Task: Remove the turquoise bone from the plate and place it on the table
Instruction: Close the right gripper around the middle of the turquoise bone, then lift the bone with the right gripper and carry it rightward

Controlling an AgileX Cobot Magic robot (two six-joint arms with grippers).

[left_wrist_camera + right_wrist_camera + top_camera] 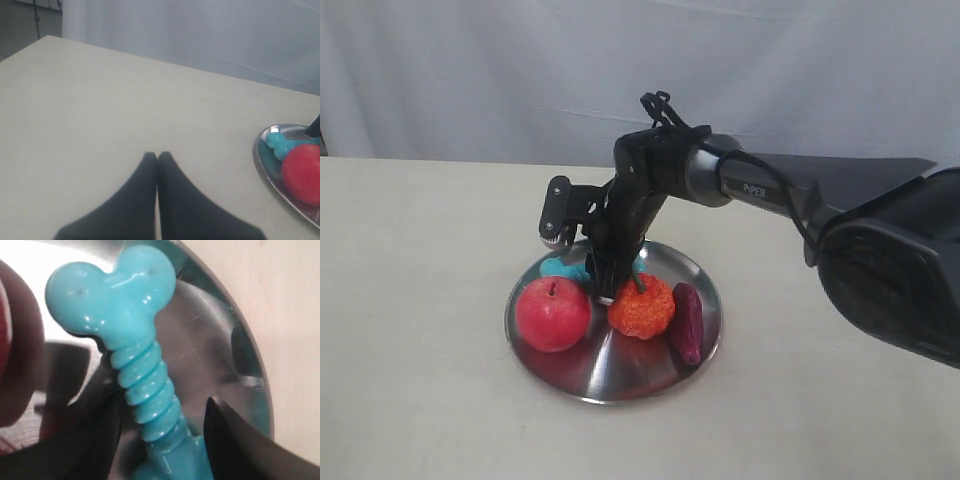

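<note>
The turquoise bone (563,268) lies on the silver plate (620,368) at its far left side, behind the red apple (552,313). My right gripper (605,290) reaches down onto the plate from the right. In the right wrist view it is open, and its fingers (235,440) straddle the ribbed shaft of the bone (145,385). One finger lies close against the shaft and the other stands apart from it. My left gripper (157,156) is shut on nothing above the bare table (100,100), left of the plate (262,165).
Beside the apple on the plate sit a knobbly orange fruit (642,306) and a dark purple oblong piece (687,322). The beige table (420,300) spreads all round the plate. A pale curtain hangs behind.
</note>
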